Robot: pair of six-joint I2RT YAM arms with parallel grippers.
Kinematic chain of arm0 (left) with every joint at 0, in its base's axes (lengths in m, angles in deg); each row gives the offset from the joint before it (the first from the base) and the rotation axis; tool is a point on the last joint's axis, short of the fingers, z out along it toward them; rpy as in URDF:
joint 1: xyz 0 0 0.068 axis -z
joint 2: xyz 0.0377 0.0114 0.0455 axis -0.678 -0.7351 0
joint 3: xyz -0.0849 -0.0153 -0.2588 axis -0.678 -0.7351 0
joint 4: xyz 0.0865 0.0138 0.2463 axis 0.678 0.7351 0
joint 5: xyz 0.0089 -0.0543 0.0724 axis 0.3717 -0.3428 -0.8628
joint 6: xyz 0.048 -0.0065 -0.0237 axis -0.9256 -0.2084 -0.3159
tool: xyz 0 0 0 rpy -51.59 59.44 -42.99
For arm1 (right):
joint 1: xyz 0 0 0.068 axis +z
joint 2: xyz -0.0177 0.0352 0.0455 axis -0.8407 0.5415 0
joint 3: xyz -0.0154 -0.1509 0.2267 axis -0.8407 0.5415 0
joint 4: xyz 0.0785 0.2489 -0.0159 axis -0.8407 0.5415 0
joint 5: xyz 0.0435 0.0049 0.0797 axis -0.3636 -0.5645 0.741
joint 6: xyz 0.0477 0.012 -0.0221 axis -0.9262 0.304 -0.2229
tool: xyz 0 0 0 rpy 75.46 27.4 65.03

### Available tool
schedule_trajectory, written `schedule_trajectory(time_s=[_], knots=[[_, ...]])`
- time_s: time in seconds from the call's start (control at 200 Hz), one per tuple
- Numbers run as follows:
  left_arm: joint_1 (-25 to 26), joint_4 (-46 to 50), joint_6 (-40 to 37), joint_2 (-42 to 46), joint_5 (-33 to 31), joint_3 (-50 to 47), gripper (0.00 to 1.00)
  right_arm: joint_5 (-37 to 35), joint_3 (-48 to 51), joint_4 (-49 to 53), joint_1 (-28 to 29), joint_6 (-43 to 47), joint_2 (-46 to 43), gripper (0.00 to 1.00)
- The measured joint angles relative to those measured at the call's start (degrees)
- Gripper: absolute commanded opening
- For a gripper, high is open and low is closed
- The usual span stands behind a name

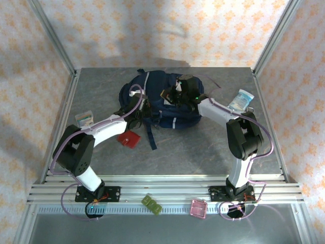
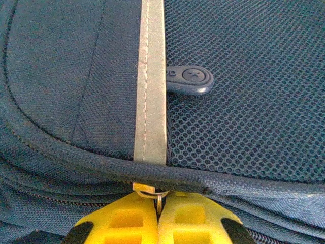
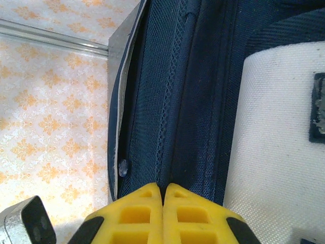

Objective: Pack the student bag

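Observation:
The navy-blue student bag [image 1: 163, 104] lies flat in the middle of the table, with both arms reaching onto it. My left gripper [image 1: 140, 105] is at the bag's left edge. In the left wrist view its yellow fingers [image 2: 129, 218] are shut on a small metal zipper pull [image 2: 158, 199], just below the grey reflective stripe [image 2: 151, 76]; a dark rubber pull tab [image 2: 190, 79] lies on the mesh beside the stripe. My right gripper [image 1: 175, 94] is on the bag's upper right part. Its jaws are shut on a fold of the bag's navy fabric [image 3: 163, 168], next to a pale grey patch [image 3: 274, 142].
A red flat item [image 1: 129, 138] lies in front of the bag by a dark strap [image 1: 151, 134]. A small clear box [image 1: 84, 119] sits at the left and a pale blue packet [image 1: 240, 99] at the right. A green piece [image 1: 151, 204] and a pink piece [image 1: 198, 209] rest on the front rail.

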Motion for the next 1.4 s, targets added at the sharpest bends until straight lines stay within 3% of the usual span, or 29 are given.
schedule_trajectory(time_s=[0.17,0.511,0.751,0.911,1.021,1.271,1.401], knots=[[-1.0,0.1,0.0,0.2,0.3,-0.2,0.00,0.0,0.1,0.0,-0.2,0.0,0.0,0.00],[-7.6,1.4,-0.3,6.4,2.9,-6.3,0.00,3.4,1.9,-3.4,-0.5,0.1,0.0,0.00],[-5.6,3.7,-1.6,6.6,2.7,-6.7,0.00,2.8,-2.8,-3.6,-2.5,1.4,1.0,0.00],[-1.9,4.7,-1.5,7.0,2.7,-6.7,0.00,1.7,-8.7,-0.2,-2.8,3.6,3.5,0.37],[0.0,4.7,-1.3,7.0,3.6,-6.6,0.00,1.0,-5.8,2.0,-2.6,3.5,1.9,0.48],[1.1,4.7,-0.4,7.0,6.4,-5.4,0.00,1.3,10.6,5.8,-1.4,0.2,-10.3,0.51],[1.4,4.7,0.2,7.0,7.2,-5.2,0.00,2.0,14.5,5.4,-0.2,-2.1,-13.0,0.50]])
